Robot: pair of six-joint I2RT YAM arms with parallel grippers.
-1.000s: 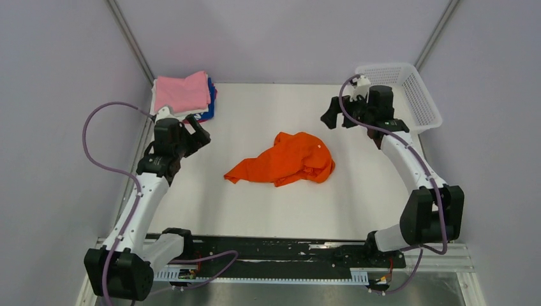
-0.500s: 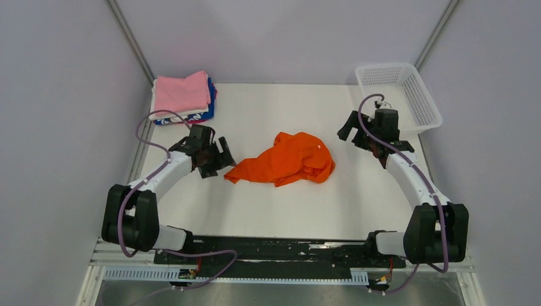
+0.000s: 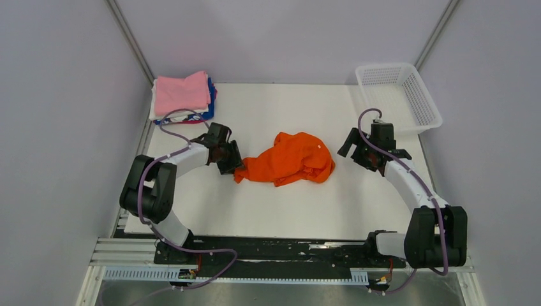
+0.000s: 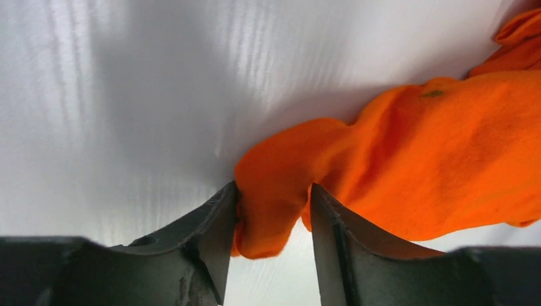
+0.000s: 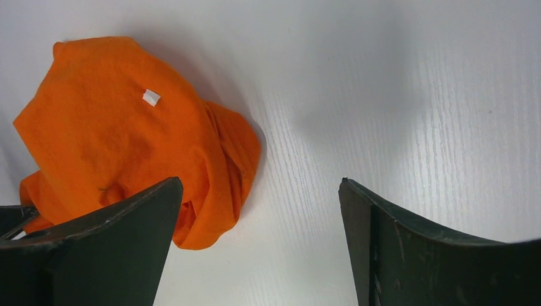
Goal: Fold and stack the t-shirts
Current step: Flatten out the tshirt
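A crumpled bright orange t-shirt [image 3: 287, 159] lies mid-table, seen close in the left wrist view [image 4: 415, 146] and the right wrist view [image 5: 127, 127]. My left gripper [image 3: 235, 167] is low at its left tip. Its jaws [image 4: 273, 185] straddle a fold of the orange cloth, narrowed but still apart, so it is open. My right gripper [image 3: 352, 146] hovers just right of the shirt, wide open [image 5: 260, 182] over bare table. Folded t-shirts are stacked at the back left, pink [image 3: 182, 92] on top of white and blue [image 3: 210, 107].
A white mesh basket [image 3: 434, 115] stands at the back right corner, behind the right arm. Grey walls close in both sides and the back. The white tabletop [image 3: 287, 210] runs forward to the arms' rail.
My left arm swung down and right to the shirt's left tip, and its jaws narrowed around the cloth. My right arm came down from near the basket towards the shirt's right side.
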